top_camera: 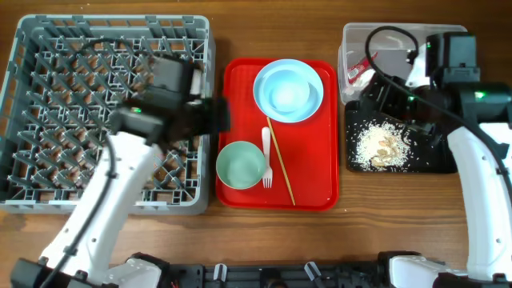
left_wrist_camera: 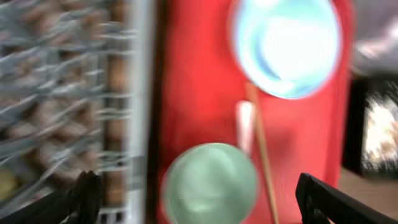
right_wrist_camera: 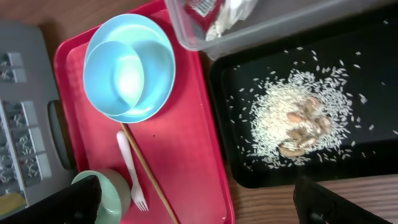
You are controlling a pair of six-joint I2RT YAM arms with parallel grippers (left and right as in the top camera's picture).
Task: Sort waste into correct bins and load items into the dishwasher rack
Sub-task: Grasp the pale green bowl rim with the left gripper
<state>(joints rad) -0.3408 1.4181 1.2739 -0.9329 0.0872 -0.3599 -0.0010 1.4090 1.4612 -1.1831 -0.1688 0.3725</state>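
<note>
The grey dishwasher rack [top_camera: 48,48] fills the left. The red serving tray [top_camera: 320,176] holds a pale blue bowl [top_camera: 288,90], a pale green bowl [top_camera: 241,164], a white fork [top_camera: 267,156] and a wooden stick [top_camera: 280,164]. My left gripper [top_camera: 220,116] is open and empty at the rack's right edge; in the blurred left wrist view its fingers [left_wrist_camera: 202,208] straddle the green bowl [left_wrist_camera: 211,183] from above. My right gripper [right_wrist_camera: 199,211] is open and empty, high over the black tray by the clear tub. The clear tub [right_wrist_camera: 280,28] holds the red wrapper [right_wrist_camera: 202,6] and a white scrap [right_wrist_camera: 227,15]. The black tray [right_wrist_camera: 242,168] holds rice crumbs [right_wrist_camera: 298,121]. No white plate shows.
The right arm [top_camera: 472,152] reaches over the clear tub [top_camera: 400,36] and the black tray [top_camera: 360,164]. A yellowish thing [right_wrist_camera: 9,202] sits in the rack near its right edge. Bare wood runs between the rack, the red tray and the black tray.
</note>
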